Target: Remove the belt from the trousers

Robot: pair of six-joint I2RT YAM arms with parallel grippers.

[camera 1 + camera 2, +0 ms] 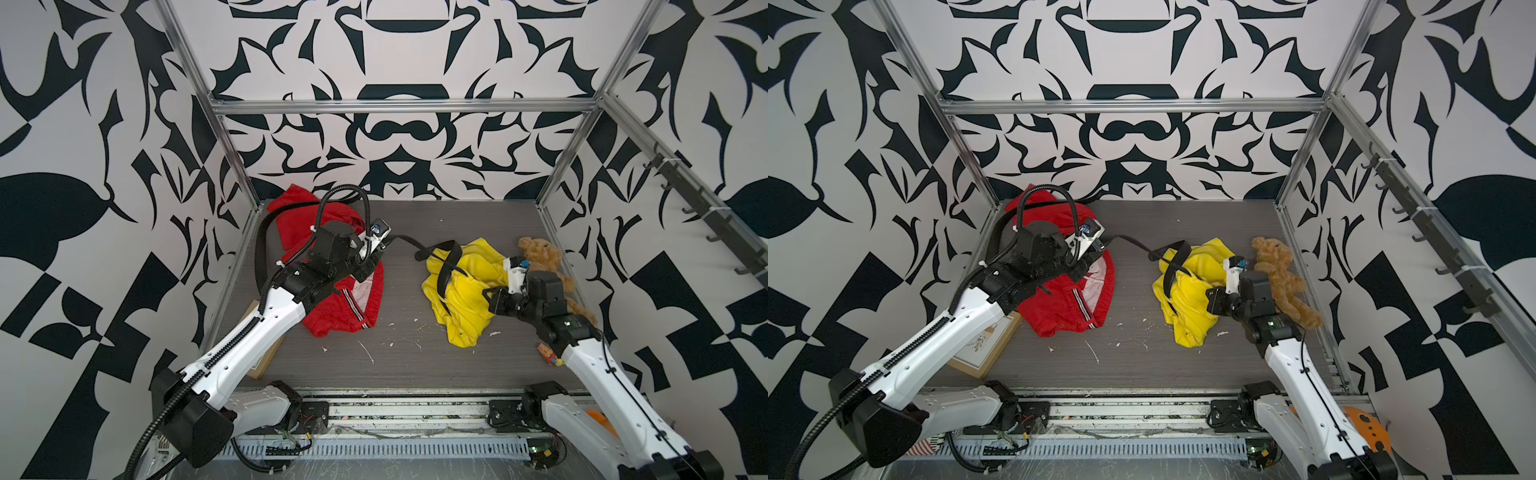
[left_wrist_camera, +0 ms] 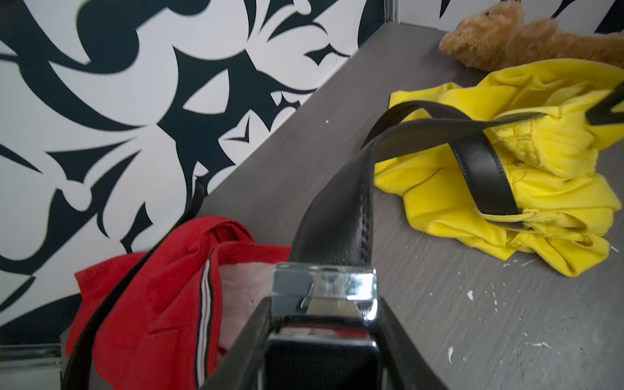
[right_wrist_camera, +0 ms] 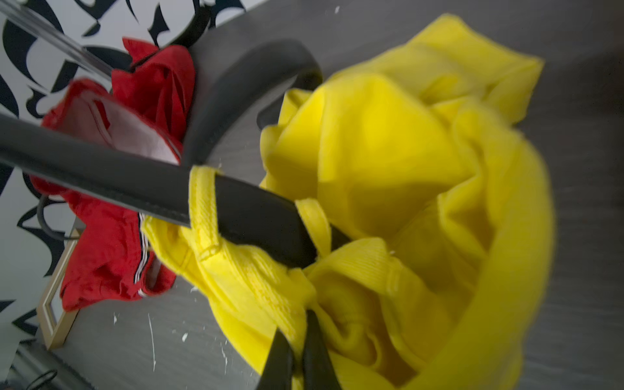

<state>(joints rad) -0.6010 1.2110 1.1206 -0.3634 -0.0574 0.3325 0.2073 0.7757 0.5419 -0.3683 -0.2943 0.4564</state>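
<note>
The yellow trousers (image 1: 461, 291) lie crumpled right of centre on the grey table, seen in both top views (image 1: 1187, 299). A black belt (image 1: 446, 266) runs through their loops (image 3: 202, 209). From there it stretches, lifted off the table, to my left gripper (image 1: 384, 244), which is shut on the chrome buckle (image 2: 324, 283) above the red garment. The strap (image 2: 337, 219) leads away from the jaws towards the trousers (image 2: 540, 169). My right gripper (image 3: 297, 334) is shut on a fold of the yellow cloth (image 3: 388, 152) at the trousers' right side (image 1: 492, 297).
A red garment (image 1: 349, 303) with a black strap (image 1: 262, 249) along it lies at the left. A brown teddy bear (image 1: 544, 253) sits against the right wall behind my right wrist. A wooden picture frame (image 1: 984, 345) lies at the front left. White flecks dot the table.
</note>
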